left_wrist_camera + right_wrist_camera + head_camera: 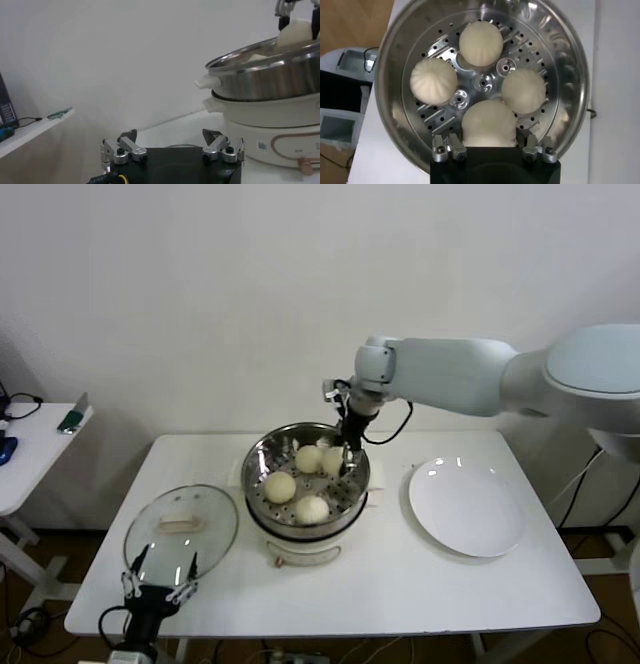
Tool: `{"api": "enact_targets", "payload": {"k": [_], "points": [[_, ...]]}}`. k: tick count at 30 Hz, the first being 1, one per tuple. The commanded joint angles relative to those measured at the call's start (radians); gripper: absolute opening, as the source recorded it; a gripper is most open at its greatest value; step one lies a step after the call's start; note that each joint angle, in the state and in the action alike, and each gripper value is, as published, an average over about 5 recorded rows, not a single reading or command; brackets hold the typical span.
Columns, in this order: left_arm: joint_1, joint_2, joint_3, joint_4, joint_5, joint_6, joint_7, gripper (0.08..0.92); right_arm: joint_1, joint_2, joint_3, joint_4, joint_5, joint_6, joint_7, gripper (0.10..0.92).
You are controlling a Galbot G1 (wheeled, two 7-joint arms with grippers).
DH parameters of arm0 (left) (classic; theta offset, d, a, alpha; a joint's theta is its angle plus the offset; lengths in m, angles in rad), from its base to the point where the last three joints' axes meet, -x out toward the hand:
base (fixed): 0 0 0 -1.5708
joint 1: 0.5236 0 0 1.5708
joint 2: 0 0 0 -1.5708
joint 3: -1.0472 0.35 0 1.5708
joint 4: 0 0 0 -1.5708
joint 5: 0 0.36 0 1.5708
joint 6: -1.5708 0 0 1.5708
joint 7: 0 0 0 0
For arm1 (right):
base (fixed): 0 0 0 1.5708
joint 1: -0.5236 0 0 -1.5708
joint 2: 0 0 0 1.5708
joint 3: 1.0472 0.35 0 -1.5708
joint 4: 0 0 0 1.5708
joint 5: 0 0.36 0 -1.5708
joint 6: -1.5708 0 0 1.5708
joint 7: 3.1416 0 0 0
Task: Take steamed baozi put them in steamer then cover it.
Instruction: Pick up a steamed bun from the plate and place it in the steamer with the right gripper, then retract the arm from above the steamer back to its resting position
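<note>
The steamer (256, 476) stands mid-table with steamed baozi on its perforated tray. Three lie loose (480, 42) (433, 81) (523, 90). My right gripper (489, 144) reaches down into the pot at its far right side and is shut on the fourth baozi (489, 124), which is still held above the tray; the head view shows this gripper (346, 458) beside that bun (332, 460). The glass cover (205, 514) lies flat on the table left of the steamer. My left gripper (160, 580) hangs open and empty just in front of the cover.
A flat white plate (466, 506) lies bare to the right of the steamer. A small side table (30, 446) with gadgets stands off to the left. The left wrist view shows the steamer (265, 82) from the side.
</note>
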Motion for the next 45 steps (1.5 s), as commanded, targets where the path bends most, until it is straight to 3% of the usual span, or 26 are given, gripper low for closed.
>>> {"api": "enact_targets", "payload": {"k": [1,12,18,33,38,45], "points": [[-0.015,0.002,0.0,0.013,-0.006,-0.003,0.001,0.823,-0.05,0.061,-0.038,-0.029,0.004,-0.004,0.017,0.681],[-0.036,0.003,0.007,0.024,-0.007,0.0,0.0,0.823,-0.06,0.058,-0.035,-0.027,-0.019,-0.007,0.034,0.717],[-0.038,0.004,0.007,0.026,-0.007,0.001,-0.001,0.823,-0.048,0.043,-0.021,-0.022,-0.028,-0.008,0.032,0.811],[-0.034,0.004,0.009,0.022,0.0,0.0,-0.001,0.823,0.107,-0.141,0.062,0.066,-0.011,0.024,-0.045,0.823],[-0.034,0.005,0.005,0.019,0.001,0.0,-0.004,0.823,0.1,-0.304,0.159,0.131,-0.064,0.115,0.066,0.823],[-0.047,0.001,-0.006,0.026,0.007,-0.004,-0.023,0.823,-0.002,-0.555,0.297,0.284,-0.123,0.267,0.361,0.823]]}}
